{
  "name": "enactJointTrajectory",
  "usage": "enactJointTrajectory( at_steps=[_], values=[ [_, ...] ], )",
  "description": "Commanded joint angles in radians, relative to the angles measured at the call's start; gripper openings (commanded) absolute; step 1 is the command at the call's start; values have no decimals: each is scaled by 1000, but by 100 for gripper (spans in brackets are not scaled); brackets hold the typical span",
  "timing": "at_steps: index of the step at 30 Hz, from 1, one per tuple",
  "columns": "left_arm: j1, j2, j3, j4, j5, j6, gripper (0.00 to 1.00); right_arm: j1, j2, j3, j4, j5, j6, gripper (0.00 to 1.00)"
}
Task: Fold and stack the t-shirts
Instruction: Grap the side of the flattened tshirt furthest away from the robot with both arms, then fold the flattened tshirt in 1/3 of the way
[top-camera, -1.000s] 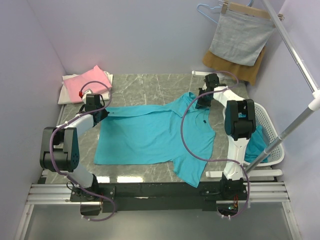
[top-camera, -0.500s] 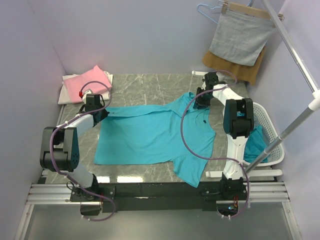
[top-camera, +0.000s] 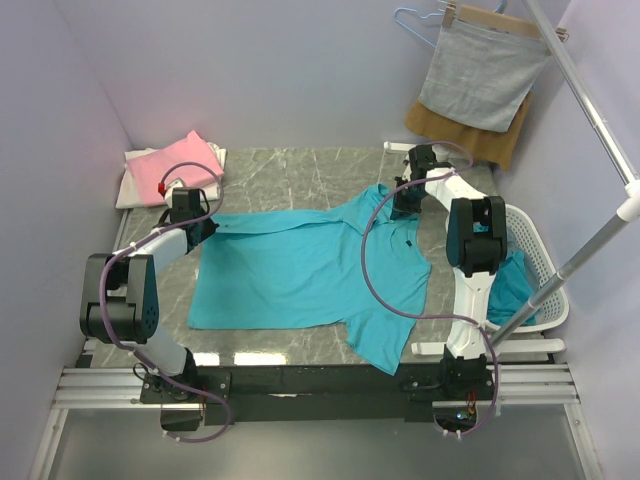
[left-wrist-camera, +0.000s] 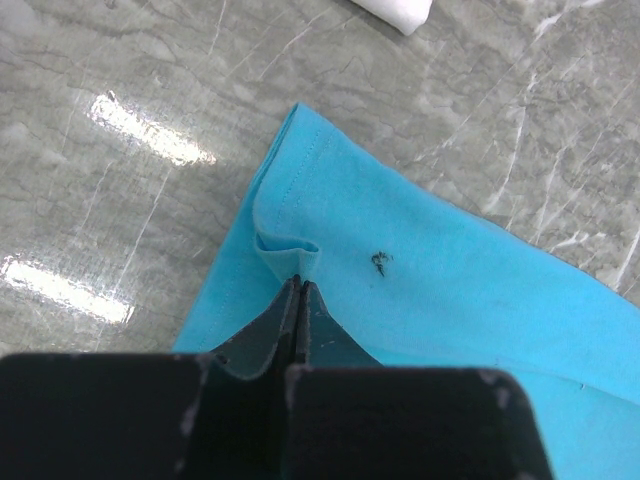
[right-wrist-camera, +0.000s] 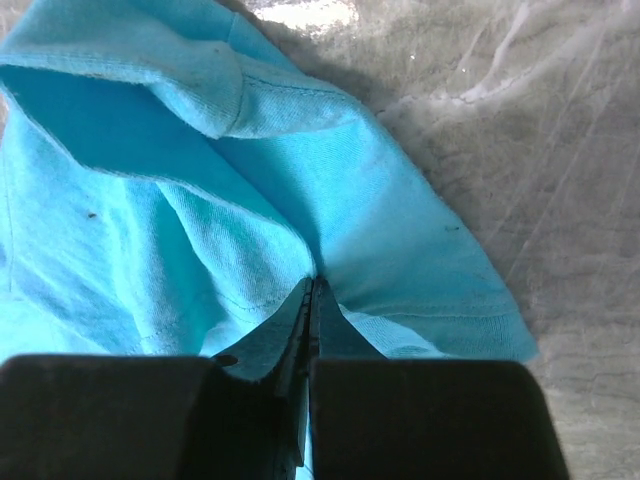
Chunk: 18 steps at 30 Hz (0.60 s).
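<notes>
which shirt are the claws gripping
The teal t-shirt spread across the table, not the pink shirt folded at the back left.

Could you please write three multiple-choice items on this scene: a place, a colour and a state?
1. Where does the folded pink shirt lie? A. at the far left corner of the table B. in a basket C. on a hanger
2. What colour is the spread t-shirt? A. grey B. teal C. mustard
3. How is the left gripper? A. wide open B. shut on nothing C. shut on the t-shirt
Answers: 1 A, the overhead view shows it there; 2 B, teal in every view; 3 C, a fold of its hem is pinched.
</notes>
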<state>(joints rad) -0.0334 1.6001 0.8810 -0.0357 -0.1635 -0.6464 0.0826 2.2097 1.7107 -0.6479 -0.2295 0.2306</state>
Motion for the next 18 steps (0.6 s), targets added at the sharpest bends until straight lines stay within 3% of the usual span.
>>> enactJointTrajectory(
  at_steps=[1, 6, 18],
  values=[
    [3, 0, 19, -3, -1, 19, 1, 11, -40, -14, 40, -33, -14, 0],
    [3, -25, 19, -4, 7, 17, 1, 9, -171, -114, 149, -47, 9, 0],
    [3, -100, 42, -49, 19, 17, 1, 9, -347, -129, 117, 2, 50, 0]
  ],
)
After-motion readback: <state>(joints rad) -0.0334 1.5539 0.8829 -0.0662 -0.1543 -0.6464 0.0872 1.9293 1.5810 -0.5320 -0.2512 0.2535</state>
